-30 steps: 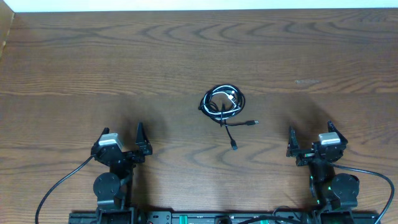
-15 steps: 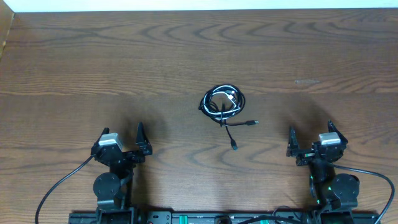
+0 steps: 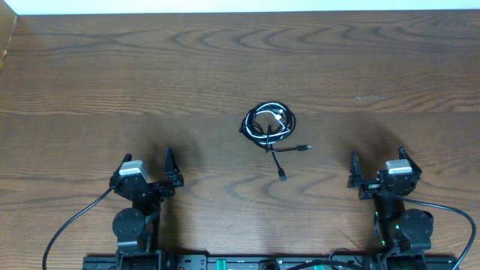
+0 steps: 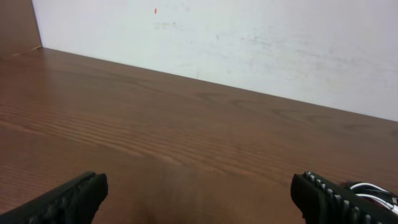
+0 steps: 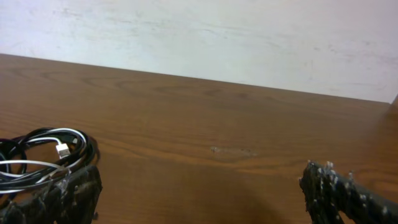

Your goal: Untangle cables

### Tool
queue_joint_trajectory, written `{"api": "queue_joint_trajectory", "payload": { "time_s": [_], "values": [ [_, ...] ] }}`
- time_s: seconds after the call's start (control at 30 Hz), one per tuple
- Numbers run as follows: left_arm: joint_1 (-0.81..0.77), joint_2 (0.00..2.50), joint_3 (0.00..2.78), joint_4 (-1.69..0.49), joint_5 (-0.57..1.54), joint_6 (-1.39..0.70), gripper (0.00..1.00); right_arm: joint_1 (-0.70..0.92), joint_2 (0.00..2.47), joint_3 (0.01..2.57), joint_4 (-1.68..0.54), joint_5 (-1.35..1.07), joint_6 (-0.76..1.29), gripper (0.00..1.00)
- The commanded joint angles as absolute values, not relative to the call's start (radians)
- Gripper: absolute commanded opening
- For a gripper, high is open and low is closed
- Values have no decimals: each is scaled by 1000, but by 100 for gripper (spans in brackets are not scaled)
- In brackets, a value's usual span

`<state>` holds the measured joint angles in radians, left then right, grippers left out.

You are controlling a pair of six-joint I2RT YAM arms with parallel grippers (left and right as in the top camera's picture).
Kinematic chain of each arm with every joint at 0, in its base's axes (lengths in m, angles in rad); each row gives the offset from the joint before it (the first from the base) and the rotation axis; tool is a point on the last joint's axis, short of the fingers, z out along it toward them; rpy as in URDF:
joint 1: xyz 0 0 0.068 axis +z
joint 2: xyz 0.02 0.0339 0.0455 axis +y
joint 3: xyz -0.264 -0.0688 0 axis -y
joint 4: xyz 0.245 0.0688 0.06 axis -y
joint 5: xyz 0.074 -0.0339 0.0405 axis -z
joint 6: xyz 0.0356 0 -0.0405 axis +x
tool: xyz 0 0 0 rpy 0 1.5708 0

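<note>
The cables (image 3: 268, 122) lie as a small tangled coil of black and white cords near the middle of the wooden table. Two black plug ends trail out of it toward the front. My left gripper (image 3: 146, 161) is open at the front left, well apart from the coil. My right gripper (image 3: 377, 159) is open at the front right, also apart from it. The right wrist view has the cables (image 5: 43, 155) at far left, behind the left finger of the open right gripper (image 5: 199, 177). A sliver of the cables (image 4: 373, 190) peeks past the right finger of the open left gripper (image 4: 199, 186).
The wooden table (image 3: 150, 67) stretches back to a white wall (image 5: 199, 37). A pale scuff mark (image 3: 369, 98) sits on the wood at right. Thick black arm wires (image 3: 71, 225) loop at the front corners beside the arm bases.
The right gripper has shifted very slightly to the right. The cables and the left arm have not moved.
</note>
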<state>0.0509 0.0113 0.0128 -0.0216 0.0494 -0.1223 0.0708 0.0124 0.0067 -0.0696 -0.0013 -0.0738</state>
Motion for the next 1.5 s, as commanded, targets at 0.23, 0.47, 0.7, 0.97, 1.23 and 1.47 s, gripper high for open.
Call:
{"api": "queue_joint_trajectory", "payload": {
  "time_s": [0.23, 0.47, 0.7, 0.97, 1.23, 1.47],
  "values": [
    [55, 12, 4, -68, 33, -105, 100, 73, 15, 6, -73, 24, -88, 99],
    [55, 12, 4, -67, 33, -105, 100, 73, 44, 6, -73, 23, -87, 99],
    [55, 12, 29, -66, 33, -105, 100, 73, 71, 7, -65, -15, -88, 99],
    [55, 21, 81, -67, 71, -105, 100, 73, 88, 39, -68, -15, -88, 99],
    [55, 150, 185, -67, 71, -105, 100, 73, 167, 102, -68, -15, -88, 99],
    [55, 347, 301, -67, 106, -96, 100, 73, 309, 206, -68, -17, -88, 99]
  ]
}}
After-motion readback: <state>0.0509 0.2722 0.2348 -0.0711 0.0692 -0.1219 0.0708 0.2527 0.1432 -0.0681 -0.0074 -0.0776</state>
